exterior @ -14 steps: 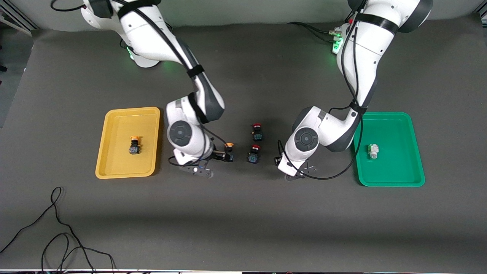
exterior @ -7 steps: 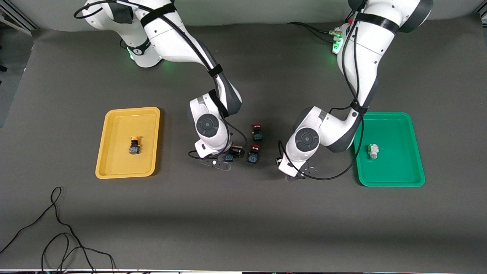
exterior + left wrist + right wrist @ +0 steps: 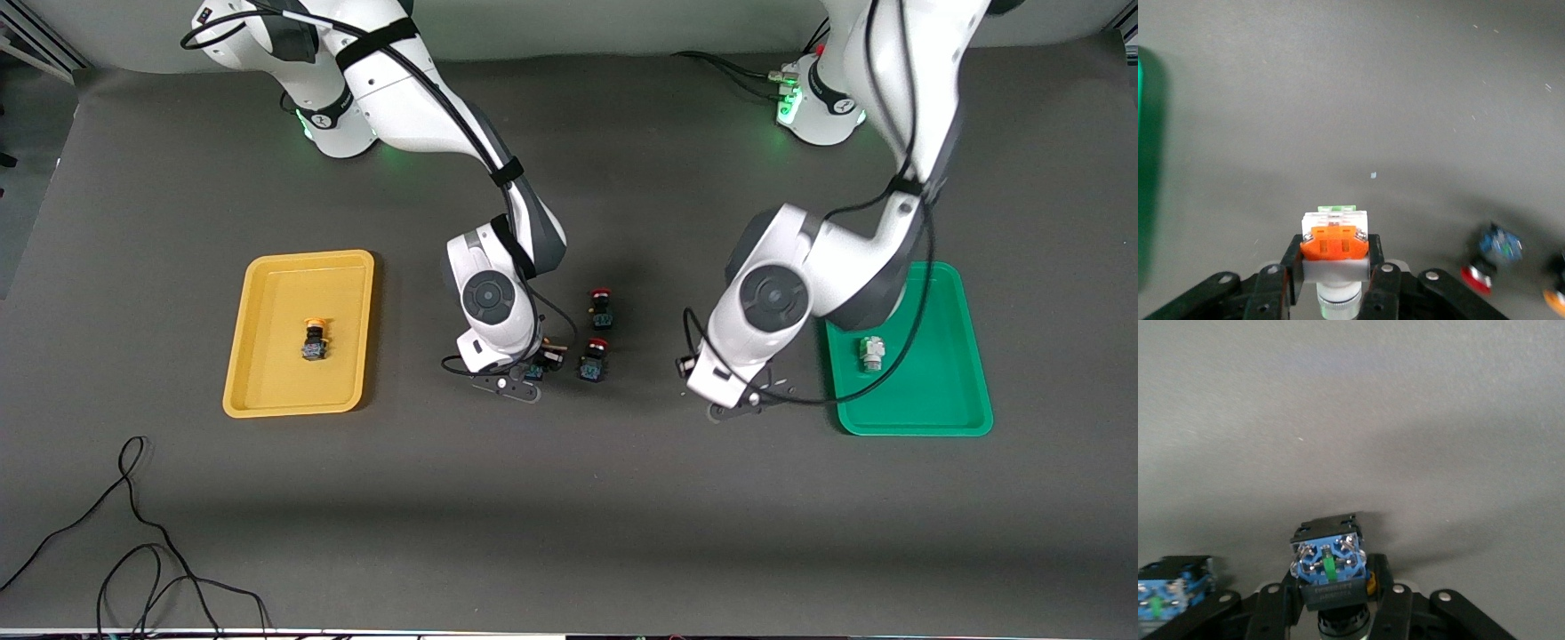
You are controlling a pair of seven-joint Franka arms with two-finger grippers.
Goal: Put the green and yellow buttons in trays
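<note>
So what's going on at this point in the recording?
Two arms are sorting small push-button switches into trays. The left gripper holds a white button with an orange mark over the table beside the green tray, which already has one white button. The right gripper is closed on a yellow-capped button beside two red-capped switches. The yellow tray already holds one yellow-capped button.

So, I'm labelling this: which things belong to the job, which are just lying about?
Job: yellow tray, yellow button in it; green tray, white button in it; second yellow button in right gripper; second white button in left gripper.
Lying about: two red buttons, cable.
</note>
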